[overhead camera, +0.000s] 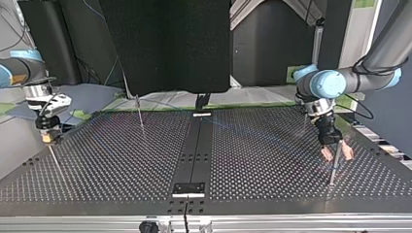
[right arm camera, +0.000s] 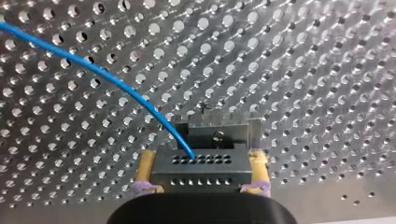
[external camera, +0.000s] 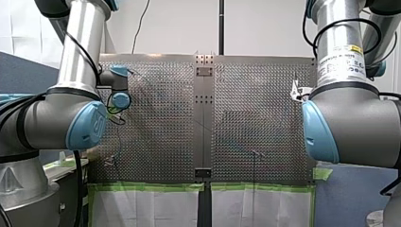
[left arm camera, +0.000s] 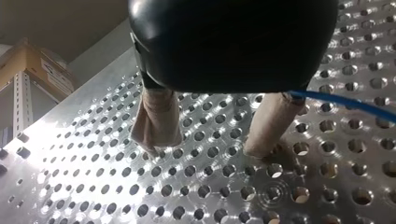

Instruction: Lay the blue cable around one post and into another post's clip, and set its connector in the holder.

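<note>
Nothing can be read for certain. In the front view a white label (external camera: 341, 60) with a yellow patch wraps my right arm (external camera: 338, 28). It carries rows of dark print, too small to make out. In the left wrist view a box label (left arm camera: 55, 77) on a cardboard box (left arm camera: 23, 63) shows faint lines, too blurred to read.

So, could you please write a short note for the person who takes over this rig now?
Left tool: open and empty; the thin blue cable passes beside one beige pad, not gripped.
Right tool: shut on the dark grey perforated block connector, with the metal holder just ahead of it.
Done: connector grasped; the cable runs across the board to a post's clip.
Left: lay the cable around a thin metal post, into a clip, then seat the connector in the holder.
</note>
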You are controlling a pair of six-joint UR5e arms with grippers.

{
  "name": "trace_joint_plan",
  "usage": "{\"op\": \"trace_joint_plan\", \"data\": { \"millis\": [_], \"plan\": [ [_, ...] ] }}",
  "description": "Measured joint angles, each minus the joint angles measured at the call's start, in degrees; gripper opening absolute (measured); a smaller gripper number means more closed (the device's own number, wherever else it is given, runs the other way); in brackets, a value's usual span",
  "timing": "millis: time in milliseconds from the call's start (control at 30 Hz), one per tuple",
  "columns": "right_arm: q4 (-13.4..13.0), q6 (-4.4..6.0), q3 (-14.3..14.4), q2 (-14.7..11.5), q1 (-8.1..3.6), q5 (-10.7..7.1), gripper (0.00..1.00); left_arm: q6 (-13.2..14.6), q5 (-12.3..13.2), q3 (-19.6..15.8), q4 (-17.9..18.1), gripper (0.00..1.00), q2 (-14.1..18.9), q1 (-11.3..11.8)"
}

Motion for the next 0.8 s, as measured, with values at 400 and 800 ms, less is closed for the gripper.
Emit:
{"op": "trace_joint_plan", "data": {
  "millis": [400,800],
  "plan": [
    [0.0,0.00,0.0,0.0,-0.01,0.00,0.00,0.0,-0.1,0.0,0.1,1.00,0.0,0.0],
    [0.0,0.00,0.0,0.0,-0.01,0.00,0.95,0.0,0.0,0.0,0.0,1.00,0.0,-0.1]
  ]
}}
